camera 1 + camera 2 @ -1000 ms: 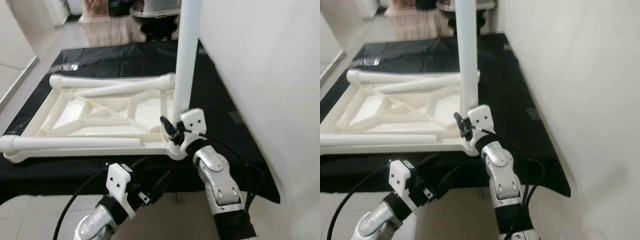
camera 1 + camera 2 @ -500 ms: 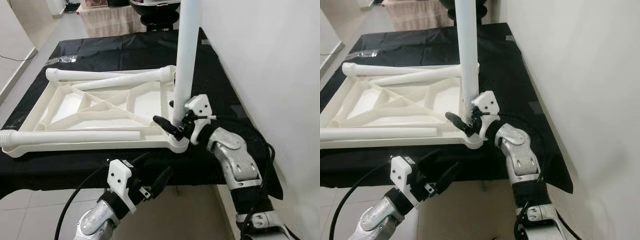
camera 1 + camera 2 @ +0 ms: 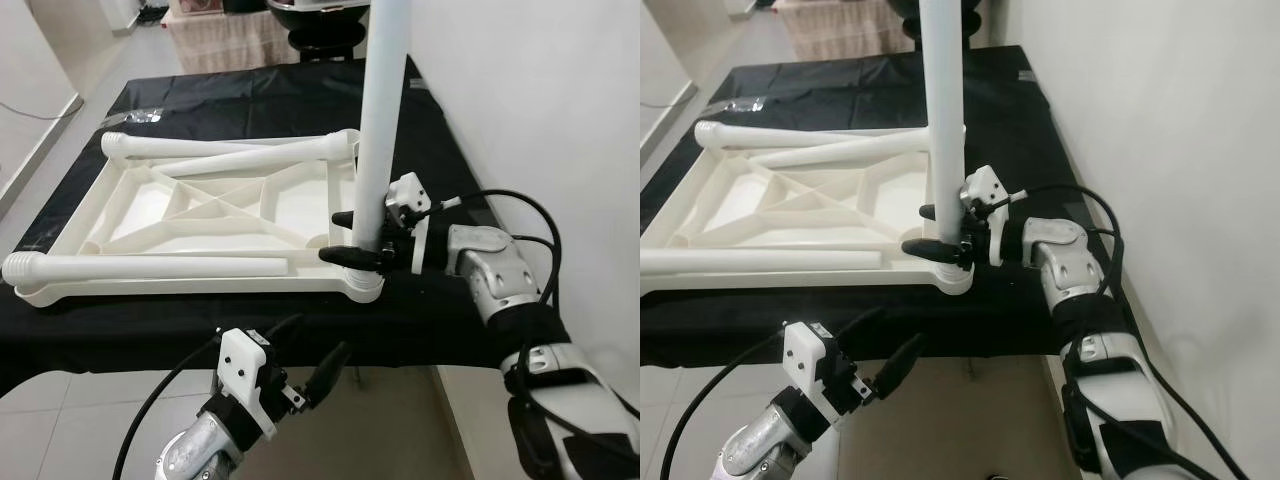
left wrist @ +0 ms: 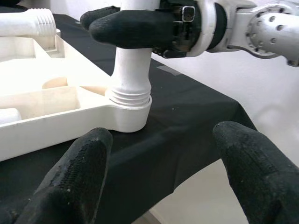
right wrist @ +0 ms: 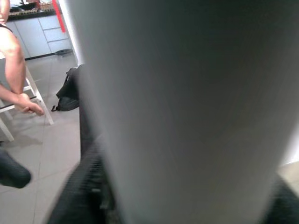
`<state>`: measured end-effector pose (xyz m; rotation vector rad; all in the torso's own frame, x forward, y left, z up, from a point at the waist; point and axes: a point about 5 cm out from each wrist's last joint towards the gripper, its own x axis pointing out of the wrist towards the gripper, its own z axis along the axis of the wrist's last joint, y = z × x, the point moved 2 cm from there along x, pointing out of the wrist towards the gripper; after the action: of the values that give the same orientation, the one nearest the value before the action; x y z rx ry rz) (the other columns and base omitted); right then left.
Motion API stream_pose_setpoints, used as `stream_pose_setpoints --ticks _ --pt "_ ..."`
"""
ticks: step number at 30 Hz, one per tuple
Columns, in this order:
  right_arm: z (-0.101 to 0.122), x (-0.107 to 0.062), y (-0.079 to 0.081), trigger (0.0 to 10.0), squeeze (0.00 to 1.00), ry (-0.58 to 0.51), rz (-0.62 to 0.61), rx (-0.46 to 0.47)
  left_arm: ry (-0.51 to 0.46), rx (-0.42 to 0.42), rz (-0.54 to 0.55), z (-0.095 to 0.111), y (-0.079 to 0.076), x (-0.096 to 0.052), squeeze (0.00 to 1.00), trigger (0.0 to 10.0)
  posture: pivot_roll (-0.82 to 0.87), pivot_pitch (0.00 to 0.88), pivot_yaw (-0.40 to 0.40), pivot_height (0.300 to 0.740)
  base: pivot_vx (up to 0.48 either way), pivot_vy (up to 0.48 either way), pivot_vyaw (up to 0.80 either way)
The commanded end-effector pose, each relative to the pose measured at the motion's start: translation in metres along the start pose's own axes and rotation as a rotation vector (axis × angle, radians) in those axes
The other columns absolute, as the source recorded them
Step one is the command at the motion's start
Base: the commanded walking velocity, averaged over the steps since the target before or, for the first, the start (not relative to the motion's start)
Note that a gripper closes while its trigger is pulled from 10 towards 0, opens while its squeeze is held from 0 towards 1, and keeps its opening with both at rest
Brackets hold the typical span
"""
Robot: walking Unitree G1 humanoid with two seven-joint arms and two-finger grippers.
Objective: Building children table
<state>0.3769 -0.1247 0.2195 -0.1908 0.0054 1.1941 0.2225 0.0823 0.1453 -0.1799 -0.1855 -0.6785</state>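
The white children's table top (image 3: 200, 205) lies upside down on a black-covered surface (image 3: 260, 95). One white leg (image 3: 380, 120) stands upright in its near right corner socket (image 4: 128, 109). My right gripper (image 3: 352, 238) is shut on this leg just above the socket, with a black finger (image 4: 135, 28) on each side. The leg (image 5: 187, 93) looms close in the right wrist view. A loose leg (image 3: 150, 267) lies along the near rim, and two more (image 3: 235, 155) lie at the far rim. My left gripper (image 3: 315, 340) hangs open in front of the front edge, aimed at the socket.
A white wall (image 3: 540, 100) runs close along the right side of the surface. Tiled floor (image 3: 60, 400) lies in front and to the left. In the right wrist view a person's bare legs (image 5: 14, 56) rest by a white chair.
My right arm has swung from in front of the upright leg round to its right side, fingers still around the leg. The left gripper stays low and open. The camera has shifted.
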Motion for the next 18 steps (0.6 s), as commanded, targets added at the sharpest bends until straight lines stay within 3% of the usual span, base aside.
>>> stream_pose_setpoints --ticks 1,7,14,16,17,18 --pt "-0.005 0.003 0.003 0.0 0.00 0.014 0.047 0.009 0.010 0.005 0.004 0.000 -0.001 -0.002 0.00 10.0 0.09 0.202 0.032 0.740 0.000 0.000 0.00" --pt "-0.007 -0.001 0.000 0.0 0.00 0.011 0.058 0.024 0.009 0.004 0.004 0.000 -0.002 -0.002 0.00 10.0 0.08 0.204 0.038 0.740 0.000 0.000 0.00" --pt "-0.014 -0.009 -0.006 0.0 0.00 0.026 -0.036 0.000 0.008 0.001 0.004 0.000 -0.002 -0.002 0.00 10.0 0.07 0.206 0.038 0.740 0.000 0.000 0.00" --pt "-0.018 -0.013 -0.009 0.0 0.00 0.034 -0.100 -0.013 0.008 0.001 0.004 0.000 -0.002 -0.002 0.00 10.0 0.07 0.206 0.038 0.740 0.000 0.000 0.00" --pt "-0.040 -0.016 -0.014 0.0 0.00 0.098 -0.461 -0.004 0.007 0.002 0.006 0.001 -0.001 -0.003 0.00 10.0 0.06 0.209 0.023 0.740 0.000 0.000 0.00" --pt "-0.040 -0.016 -0.014 0.0 0.00 0.098 -0.461 -0.004 0.007 0.002 0.006 0.001 -0.001 -0.003 0.00 10.0 0.06 0.209 0.023 0.740 0.000 0.000 0.00"
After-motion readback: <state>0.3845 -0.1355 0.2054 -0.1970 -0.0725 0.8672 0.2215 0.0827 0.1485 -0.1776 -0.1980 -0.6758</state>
